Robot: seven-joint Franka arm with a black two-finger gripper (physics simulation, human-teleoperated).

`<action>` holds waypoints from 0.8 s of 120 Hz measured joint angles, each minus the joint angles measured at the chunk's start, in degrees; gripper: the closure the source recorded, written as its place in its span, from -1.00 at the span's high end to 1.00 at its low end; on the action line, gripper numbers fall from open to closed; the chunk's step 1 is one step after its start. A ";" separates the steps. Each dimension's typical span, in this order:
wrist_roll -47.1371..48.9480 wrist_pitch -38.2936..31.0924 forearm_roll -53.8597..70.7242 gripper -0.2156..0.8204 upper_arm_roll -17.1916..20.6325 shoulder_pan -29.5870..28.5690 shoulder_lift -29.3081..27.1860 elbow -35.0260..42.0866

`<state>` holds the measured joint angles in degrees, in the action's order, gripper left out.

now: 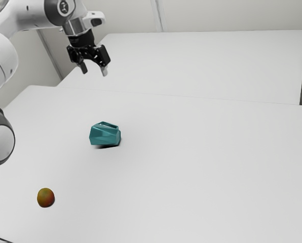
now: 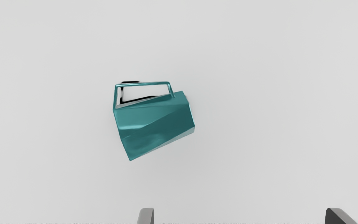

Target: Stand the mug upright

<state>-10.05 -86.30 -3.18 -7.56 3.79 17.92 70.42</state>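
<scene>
High over the table, toward the exterior view's upper left, the gripper (image 1: pixel 94 71) stands open with nothing between its fingers. A teal, faceted mug (image 1: pixel 104 135) lies on its side on the white table, below the gripper and apart from it. In the wrist view the mug (image 2: pixel 155 121) shows its side wall and its angular handle, and the open gripper (image 2: pixel 239 216) has its two fingertips wide apart. The inside of the mug is hidden.
A round orange-green fruit (image 1: pixel 46 197) rests on the white table (image 1: pixel 201 167), nearer the exterior view's lower left. Behind the table stands another large white surface (image 1: pixel 206 63).
</scene>
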 joint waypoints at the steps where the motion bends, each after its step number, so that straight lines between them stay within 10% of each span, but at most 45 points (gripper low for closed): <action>1: 0.02 0.01 0.02 0.58 0.00 0.03 0.00 0.03; 34: 0.46 0.94 2.54 0.58 -0.65 0.82 -0.69 3.56; 60: -1.90 0.79 -8.42 0.58 -12.07 -0.52 -3.34 16.15; 96: -12.24 -8.19 -23.72 0.58 -15.43 -2.36 -2.10 27.91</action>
<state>-22.29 -94.48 -26.90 -23.00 1.43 15.82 98.33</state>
